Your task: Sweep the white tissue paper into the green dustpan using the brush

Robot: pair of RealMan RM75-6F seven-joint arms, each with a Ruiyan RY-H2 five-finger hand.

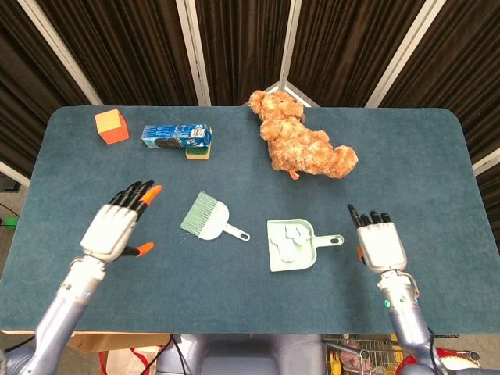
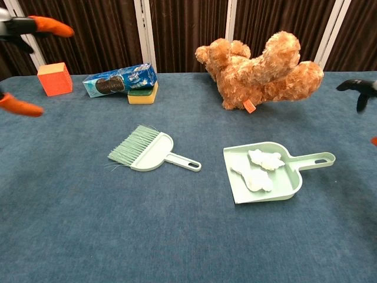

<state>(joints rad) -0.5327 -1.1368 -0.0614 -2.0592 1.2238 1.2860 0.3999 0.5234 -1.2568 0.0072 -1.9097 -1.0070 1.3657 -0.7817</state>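
Lying flat on the table [image 1: 437, 156], the brush [image 1: 209, 218] sits just right of the left hand [image 1: 116, 228], whose fingers are spread and hold nothing. The right hand [image 1: 381, 243] is likewise splayed and empty, with the green dustpan [image 1: 297, 245] to its left, its handle pointing toward that hand, the white tissue paper [image 2: 257, 170] inside the pan.

Surface materials, tabletop scene

Table [image 1: 234, 297]: matt blue cloth-like covering. Brush [image 2: 154, 152] and dustpan [image 2: 291, 177]: smooth pale-green plastic. Tissue paper [image 2: 259, 171]: crumpled white. Teddy bear [image 2: 265, 68]: shaggy plush. Biscuit pack [image 2: 118, 79]: glossy wrapper.
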